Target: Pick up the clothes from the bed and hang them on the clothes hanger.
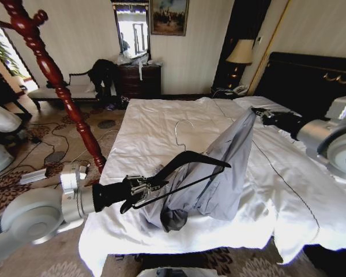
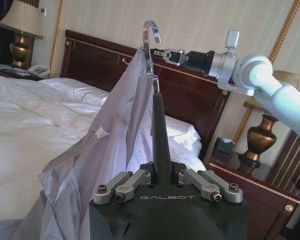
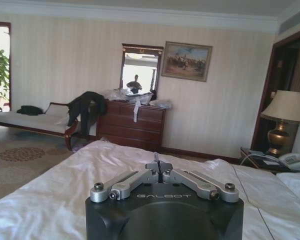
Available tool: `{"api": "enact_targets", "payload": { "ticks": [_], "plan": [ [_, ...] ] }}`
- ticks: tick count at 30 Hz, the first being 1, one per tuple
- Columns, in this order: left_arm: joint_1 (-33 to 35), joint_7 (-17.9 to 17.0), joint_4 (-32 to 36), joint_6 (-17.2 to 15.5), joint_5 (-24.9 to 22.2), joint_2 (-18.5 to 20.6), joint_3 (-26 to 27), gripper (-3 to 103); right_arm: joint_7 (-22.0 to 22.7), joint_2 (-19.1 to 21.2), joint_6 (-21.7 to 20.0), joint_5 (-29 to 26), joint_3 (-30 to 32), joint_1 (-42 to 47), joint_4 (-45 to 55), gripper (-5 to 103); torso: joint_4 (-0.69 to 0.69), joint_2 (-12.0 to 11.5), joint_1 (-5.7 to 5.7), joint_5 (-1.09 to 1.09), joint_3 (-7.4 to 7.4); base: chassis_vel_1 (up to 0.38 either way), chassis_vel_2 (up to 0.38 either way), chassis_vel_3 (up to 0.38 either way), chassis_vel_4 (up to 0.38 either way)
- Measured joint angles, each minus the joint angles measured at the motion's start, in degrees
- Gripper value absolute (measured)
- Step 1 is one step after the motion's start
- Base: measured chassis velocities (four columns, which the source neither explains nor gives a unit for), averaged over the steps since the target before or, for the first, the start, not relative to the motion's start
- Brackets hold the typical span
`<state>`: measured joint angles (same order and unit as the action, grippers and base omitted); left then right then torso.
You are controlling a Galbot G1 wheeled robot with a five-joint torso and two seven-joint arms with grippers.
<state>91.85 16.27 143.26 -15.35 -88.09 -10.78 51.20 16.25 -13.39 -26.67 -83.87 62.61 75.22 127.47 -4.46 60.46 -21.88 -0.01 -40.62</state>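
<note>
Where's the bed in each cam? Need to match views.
Head view: the bed spans the middle and right.
Left wrist view: the bed lies along the left side.
Right wrist view: the bed runs across the lower half.
Shared landmark: the bedside lamp.

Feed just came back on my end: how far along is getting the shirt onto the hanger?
Done so far: the shirt is lifted, though its lower end bunches on the bed. In hand: the left gripper is shut on the hanger, which is held over the bed; the right gripper looks shut on the shirt's top corner, holding it up well to the right of the hanger's hook. Left: the shirt hangs beside the hanger, not draped over its shoulders.
</note>
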Motion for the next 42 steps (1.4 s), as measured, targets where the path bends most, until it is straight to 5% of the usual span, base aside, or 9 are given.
{"api": "enact_targets", "payload": {
  "ticks": [28,42],
  "plan": [
    [1.0,-1.4,-0.1,1.8,2.3,-2.9,3.4,18,0.2,-1.5,-0.5,-8.4,3.7,-1.5,10.3,0,0.00,0.0,0.00,0.02,0.00,0.000,0.000,0.000,0.000],
    [-3.0,-3.4,-3.5,2.5,5.5,-4.6,-2.5,18,1.7,-0.9,0.7,-23.6,1.6,-11.5,15.6,0,0.00,0.0,0.00,0.00,0.00,0.000,0.000,0.000,0.000]
  ]
}}
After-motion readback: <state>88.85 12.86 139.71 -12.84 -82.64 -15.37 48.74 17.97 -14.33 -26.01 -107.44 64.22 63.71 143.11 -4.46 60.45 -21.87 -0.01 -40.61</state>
